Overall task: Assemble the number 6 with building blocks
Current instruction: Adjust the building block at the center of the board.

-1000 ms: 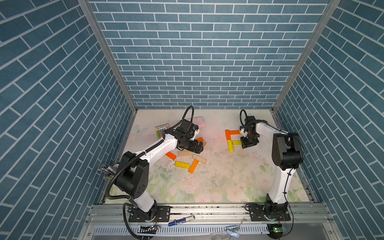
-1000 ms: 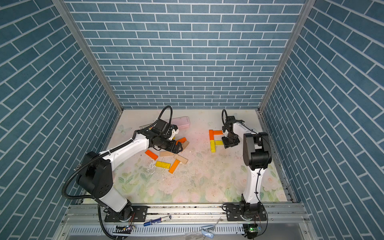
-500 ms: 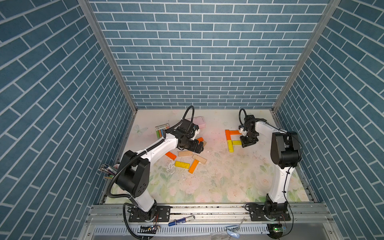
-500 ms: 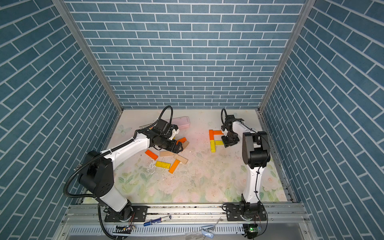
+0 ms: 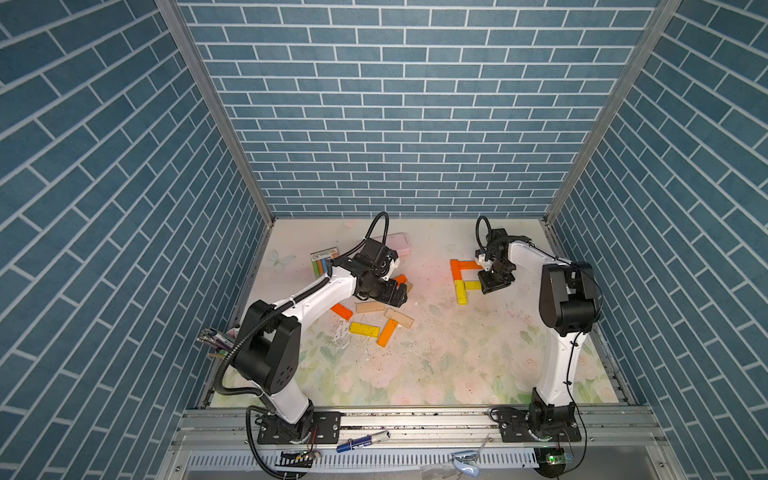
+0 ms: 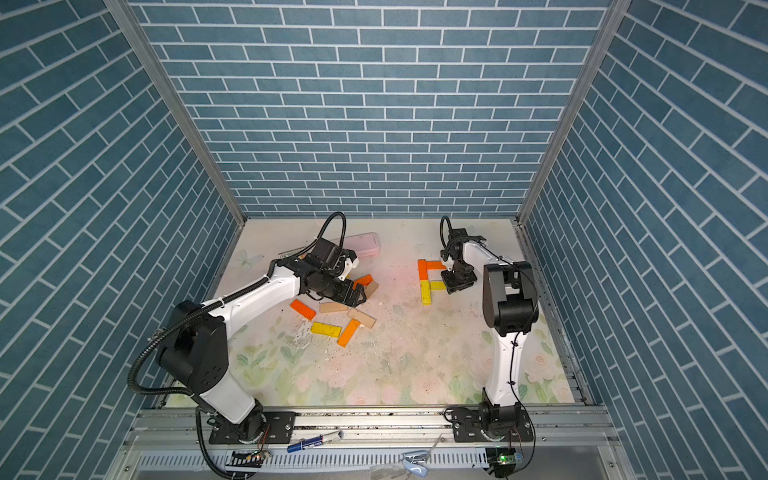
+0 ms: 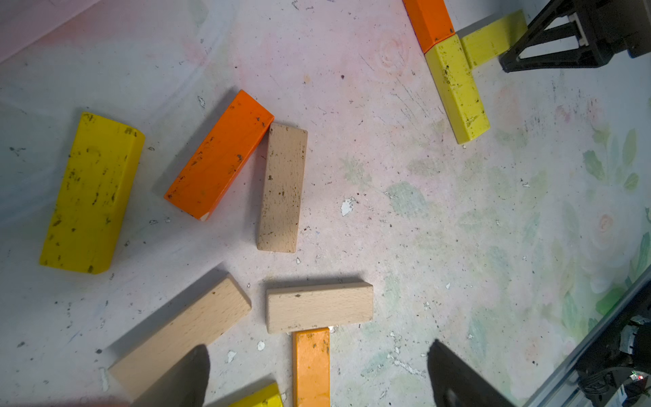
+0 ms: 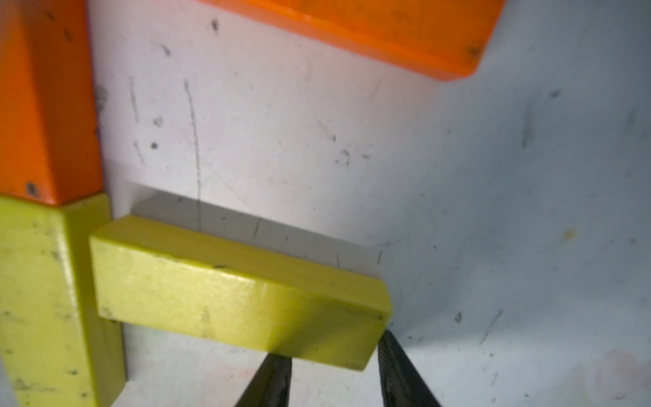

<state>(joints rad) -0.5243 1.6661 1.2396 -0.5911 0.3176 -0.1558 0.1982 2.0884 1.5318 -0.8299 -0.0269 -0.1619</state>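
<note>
The right tool [image 8: 334,371] sits low at the free end of the yellow crossbar [image 8: 232,299], its jaws set narrow. One fingertip [image 8: 274,373] disappears under the bar's near long side and the other touches the end corner. Whether they pinch the bar or only press on it, I cannot tell.

The number 6 [image 5: 461,278] lies toward the far right corner of the surface [image 5: 457,353], and four of its pieces are down. An orange upright [image 5: 455,270] and an orange top bar [image 5: 470,264] make the upper corner. A yellow upright [image 5: 461,293] continues downward, and the crossbar branches from the joint between the two uprights, its inner end just beside the yellow one. The step in hand looks like seating this middle stroke.

The left tool [image 5: 392,293] hovers with jaws spread wide and empty over the loose bars [image 5: 376,318], which lie scattered left of centre. Its wrist view shows a tan bar [image 7: 318,307] and an orange bar [image 7: 311,366] beneath it.

The next move probably calls for squaring the crossbar against the yellow upright, then lifting straight off so that nothing drags. The lower right side and the bottom stroke are not yet laid, so two more loose bars need fetching.
</note>
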